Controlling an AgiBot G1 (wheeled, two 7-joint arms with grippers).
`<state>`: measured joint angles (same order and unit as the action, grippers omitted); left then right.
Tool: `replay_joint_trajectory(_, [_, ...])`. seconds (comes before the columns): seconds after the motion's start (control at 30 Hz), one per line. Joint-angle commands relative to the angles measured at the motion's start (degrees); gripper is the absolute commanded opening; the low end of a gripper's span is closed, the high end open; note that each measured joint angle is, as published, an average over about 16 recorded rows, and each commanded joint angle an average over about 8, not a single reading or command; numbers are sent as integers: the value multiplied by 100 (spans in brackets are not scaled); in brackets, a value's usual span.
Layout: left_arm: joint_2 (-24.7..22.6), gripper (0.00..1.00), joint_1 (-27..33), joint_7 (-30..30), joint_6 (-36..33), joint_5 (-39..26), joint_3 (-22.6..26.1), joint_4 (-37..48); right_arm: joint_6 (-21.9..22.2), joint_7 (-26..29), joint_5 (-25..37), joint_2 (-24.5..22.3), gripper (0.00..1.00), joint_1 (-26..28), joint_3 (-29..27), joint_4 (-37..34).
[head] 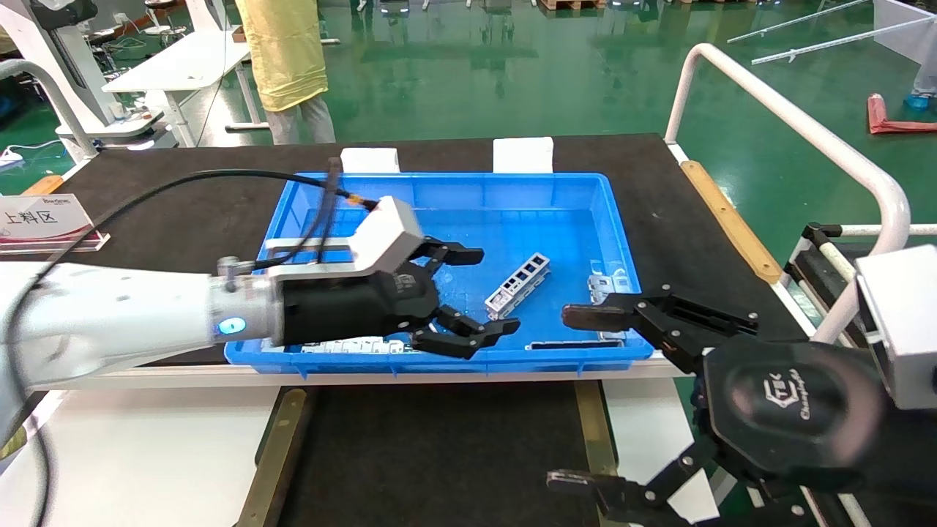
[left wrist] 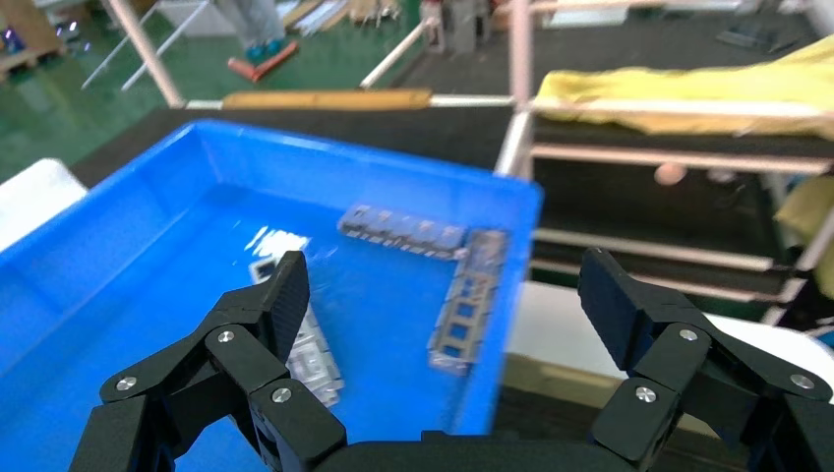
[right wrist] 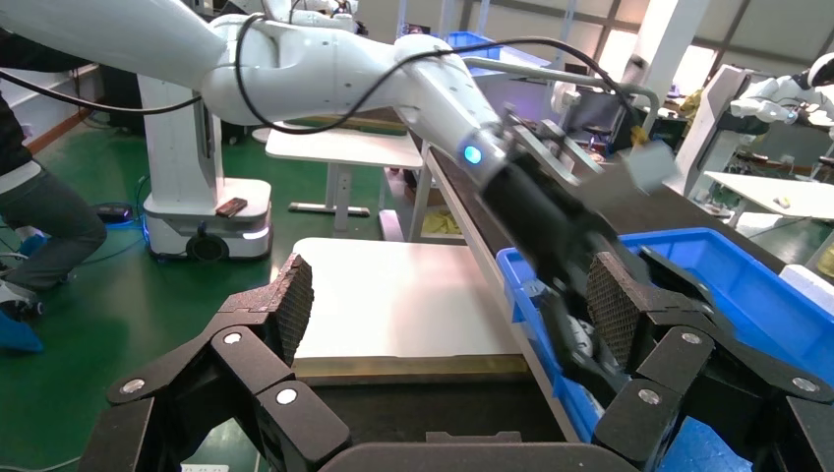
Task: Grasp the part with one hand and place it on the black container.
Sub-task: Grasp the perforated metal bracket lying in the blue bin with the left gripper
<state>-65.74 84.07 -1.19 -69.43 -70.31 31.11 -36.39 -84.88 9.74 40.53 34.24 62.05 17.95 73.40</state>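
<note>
Setting: we are in a factory-style robot lab | green epoxy floor | black-matted table with blue parts bin | white work tables | another white robot base | loading-zone sign

"上料区" on table sign, seemingly "Champiys" logo on right gripper housing

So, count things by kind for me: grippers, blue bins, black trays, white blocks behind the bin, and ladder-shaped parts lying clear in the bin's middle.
Grippers: 2, the left gripper and the right gripper
Blue bin: 1
Black container: 1
White blocks: 2
Part mid-bin: 1
Total: 7
</note>
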Motion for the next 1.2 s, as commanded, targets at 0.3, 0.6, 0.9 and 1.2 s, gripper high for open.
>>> replay_joint_trajectory(0.3, [-1073,100,596,651,932,-482,258,1788,1,-1,-1,-1,100,1,2,0])
replay_joint_trajectory(0.6, [-1288,100,619,512,1749,-285,644,1986,2,-2,-3,-2,100,1,4,0])
replay_joint_trajectory(0.9, [-1292,100,495,-64,2371,-60,1422,1636,3,-3,-4,-2,100,1,6,0])
replay_joint_trajectory(1.2, [-1284,73,419,-454,2797,243,2123,1355,3,-4,-5,-3,57,2,8,0])
